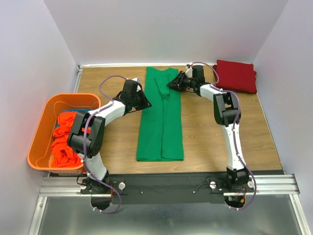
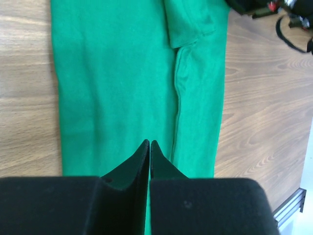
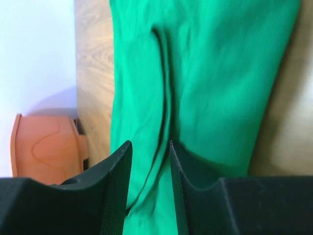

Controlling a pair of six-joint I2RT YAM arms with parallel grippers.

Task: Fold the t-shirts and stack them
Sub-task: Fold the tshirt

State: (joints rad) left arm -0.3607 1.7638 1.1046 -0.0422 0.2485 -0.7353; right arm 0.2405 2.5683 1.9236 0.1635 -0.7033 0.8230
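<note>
My left gripper (image 2: 149, 143) has its two fingers pressed together with nothing between them. It hangs over the left edge of the green t-shirt (image 1: 161, 122), near the middle of its length. I think it is there to press the cloth flat or to wait its turn.

My right gripper (image 3: 150, 144) has its fingers a little apart. It sits at the far end of the same shirt, where a soft ridge of cloth runs right into the gap. I cannot tell if the fingers touch the cloth. I think they are lined up to pinch that end.

The green shirt lies in the middle of the table (image 1: 210, 132). Its sides are folded in, so it is one long strip. The strip runs from the far wall straight toward the arm bases, so I think the next fold goes end to end.

A folded dark red t-shirt (image 1: 237, 76) rests in the far right corner. I think that starts the stack. Orange-red shirts (image 1: 63, 142) wait in the orange bin (image 1: 36, 137) on the left.
</note>
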